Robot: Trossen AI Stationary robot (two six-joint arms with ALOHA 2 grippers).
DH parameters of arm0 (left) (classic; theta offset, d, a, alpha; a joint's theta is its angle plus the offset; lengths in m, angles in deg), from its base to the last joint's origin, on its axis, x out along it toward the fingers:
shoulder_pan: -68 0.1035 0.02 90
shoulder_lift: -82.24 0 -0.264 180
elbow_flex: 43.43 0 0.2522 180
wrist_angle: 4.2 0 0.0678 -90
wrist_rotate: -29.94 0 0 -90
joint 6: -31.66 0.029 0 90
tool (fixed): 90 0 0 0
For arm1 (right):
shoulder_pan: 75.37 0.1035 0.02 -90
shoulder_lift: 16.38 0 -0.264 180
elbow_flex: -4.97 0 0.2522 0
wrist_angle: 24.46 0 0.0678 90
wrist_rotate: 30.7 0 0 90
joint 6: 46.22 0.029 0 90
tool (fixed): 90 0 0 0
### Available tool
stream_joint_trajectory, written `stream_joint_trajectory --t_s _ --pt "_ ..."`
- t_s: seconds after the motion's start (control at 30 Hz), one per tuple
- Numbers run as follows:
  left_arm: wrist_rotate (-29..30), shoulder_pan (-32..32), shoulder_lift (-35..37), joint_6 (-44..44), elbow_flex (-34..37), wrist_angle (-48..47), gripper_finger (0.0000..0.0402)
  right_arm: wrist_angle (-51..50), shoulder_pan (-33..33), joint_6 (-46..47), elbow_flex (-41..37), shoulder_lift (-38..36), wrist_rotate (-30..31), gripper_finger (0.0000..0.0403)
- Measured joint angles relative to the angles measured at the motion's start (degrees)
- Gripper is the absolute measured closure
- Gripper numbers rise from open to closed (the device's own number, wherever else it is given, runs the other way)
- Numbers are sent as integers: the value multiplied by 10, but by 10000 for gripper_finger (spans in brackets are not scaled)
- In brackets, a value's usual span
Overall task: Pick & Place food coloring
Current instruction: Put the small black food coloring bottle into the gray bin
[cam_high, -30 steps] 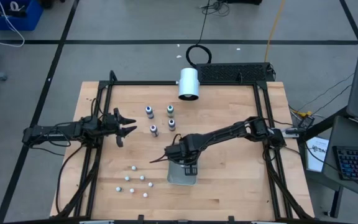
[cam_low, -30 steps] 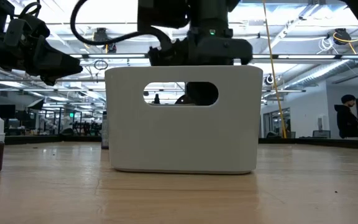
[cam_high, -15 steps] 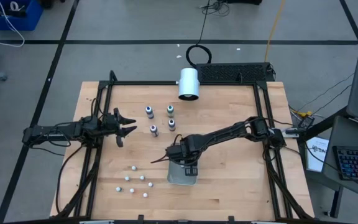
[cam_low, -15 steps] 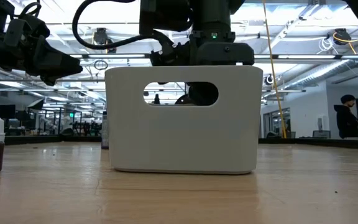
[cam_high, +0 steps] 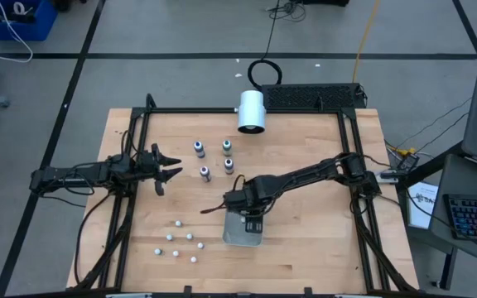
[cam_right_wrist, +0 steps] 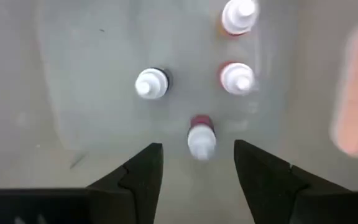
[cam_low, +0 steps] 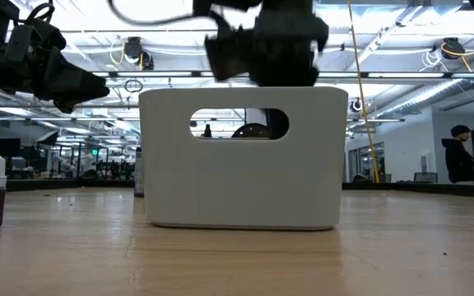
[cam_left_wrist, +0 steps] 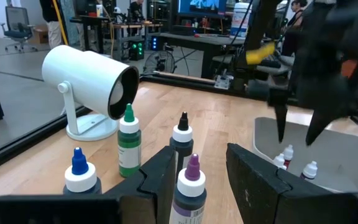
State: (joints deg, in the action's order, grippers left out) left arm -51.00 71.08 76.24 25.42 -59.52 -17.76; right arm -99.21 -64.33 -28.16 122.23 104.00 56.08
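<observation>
Right gripper (cam_right_wrist: 197, 163), jaws apart, hangs over the bin (cam_high: 243, 234), bottle released. Next: draw back to the right side, empty; left gripper (cam_high: 166, 170) waits, part-open.

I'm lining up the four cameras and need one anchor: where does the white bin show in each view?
High view: the white bin sits low and centre, under the right hand.
Low view: it fills the middle, handle cut-out facing the camera.
Left wrist view: at the right edge.
Right wrist view: its floor fills the picture.
Shared landmark: the white-capped bottles inside it.
</observation>
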Motion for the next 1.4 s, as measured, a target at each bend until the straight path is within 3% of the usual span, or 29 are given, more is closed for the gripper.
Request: stream_joint_trajectory --t_s 0.2,0.33,0.6,0.8,1.0,1.13,1.23,1.4 --pt "0 0 0 0 0 0 254 -54 6 21 0 -86 19 227" --pt "0 0 0 0 0 0 254 -64 38 48 -50 -177 135 228" --pt "0 0 0 0 0 0 254 47 124 169 -350 -440 339 230" --pt "0 0 0 0 0 0 254 238 152 178 -611 -643 421 230" --pt "0 0 0 0 0 0 254 470 123 52 -820 -818 422 234" --pt "0 0 0 0 0 0 254 617 85 -49 -920 -911 362 234" --pt "0 0 0 0 0 0 254 675 47 -102 -958 -966 311 234" --pt "0 0 0 0 0 0 254 677 -26 -147 -974 -1015 216 234"
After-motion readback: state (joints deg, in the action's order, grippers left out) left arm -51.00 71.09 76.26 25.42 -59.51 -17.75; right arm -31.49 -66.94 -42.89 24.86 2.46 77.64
